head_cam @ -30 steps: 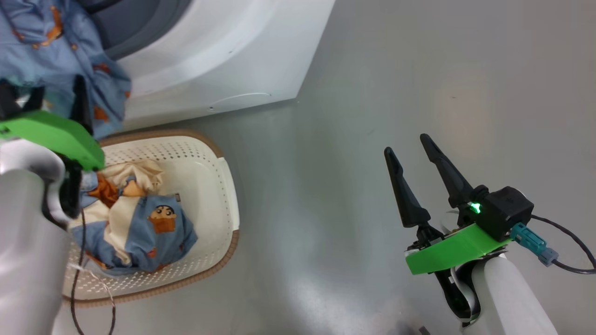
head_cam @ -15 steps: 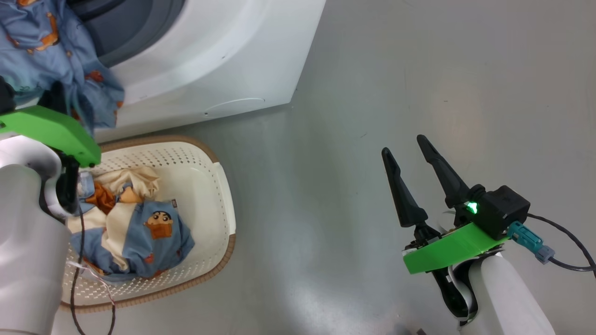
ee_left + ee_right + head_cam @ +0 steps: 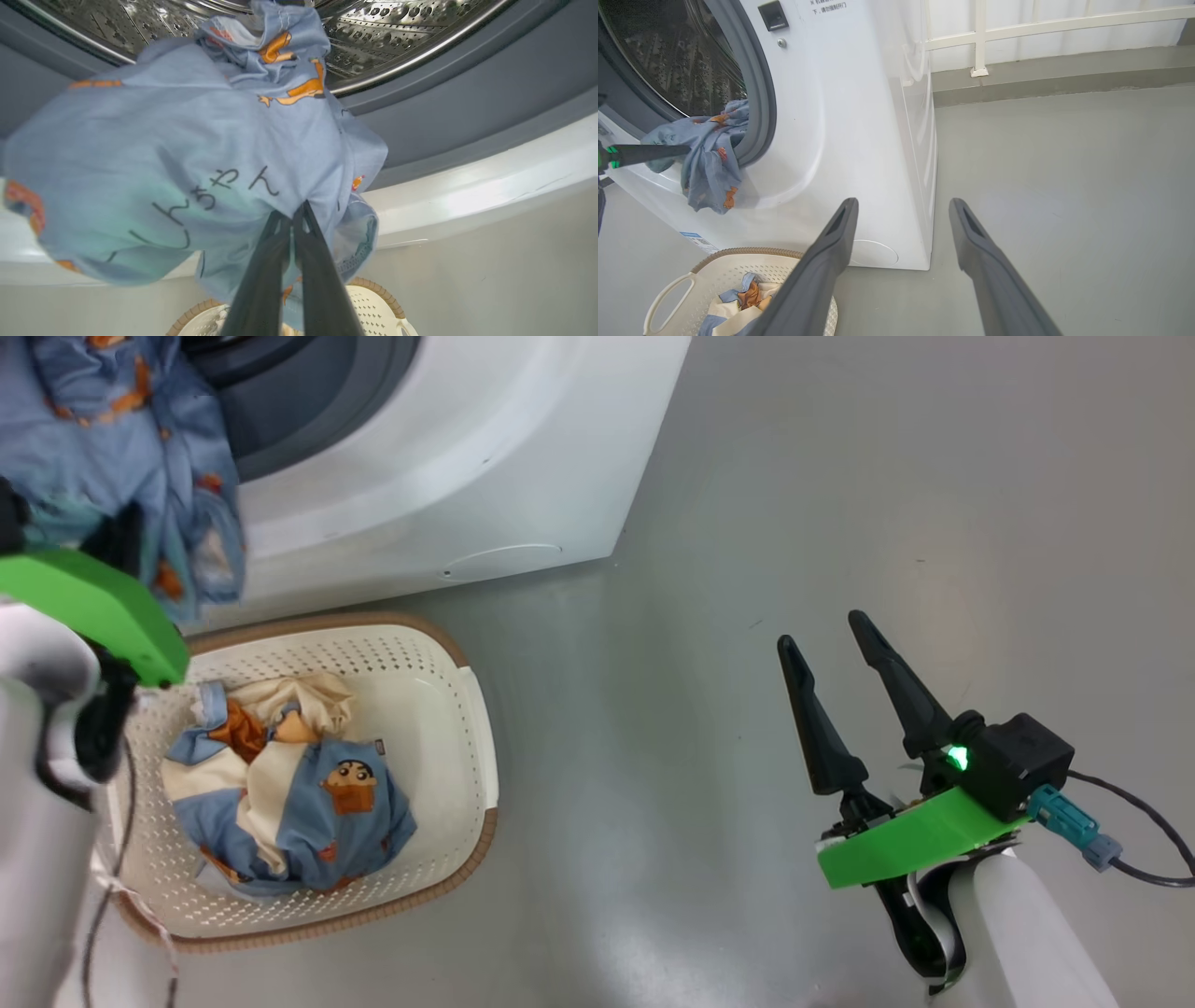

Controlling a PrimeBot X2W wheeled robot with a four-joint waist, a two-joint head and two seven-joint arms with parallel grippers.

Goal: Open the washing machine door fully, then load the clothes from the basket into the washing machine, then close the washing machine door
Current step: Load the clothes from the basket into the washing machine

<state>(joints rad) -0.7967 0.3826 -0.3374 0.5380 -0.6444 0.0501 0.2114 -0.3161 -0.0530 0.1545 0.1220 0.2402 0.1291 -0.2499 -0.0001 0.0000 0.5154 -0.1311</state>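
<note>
Left wrist view: my left gripper [image 3: 294, 212] is squeezed narrow, tips buried in the soft, light garment [image 3: 187, 154] drooping out over the gasket [image 3: 444, 116], so I'd grab its bunched fold near the drum [image 3: 397, 28], while my right gripper [image 3: 820, 628] hangs wide.

Right gripper [image 3: 902, 201]: two long dark fingers spread wide, nothing between them, over grey floor [image 3: 1055, 177]. White front-loading washing machine [image 3: 868, 116] at left. Light blue cartoon-print garment [image 3: 710, 168] drapes over its grey rubber gasket [image 3: 760, 93]. Left gripper [image 3: 686, 150]: fingers pressed together, tips in the garment. Cream perforated basket [image 3: 733, 253] below holds blue-and-cream clothes [image 3: 747, 296].
</note>
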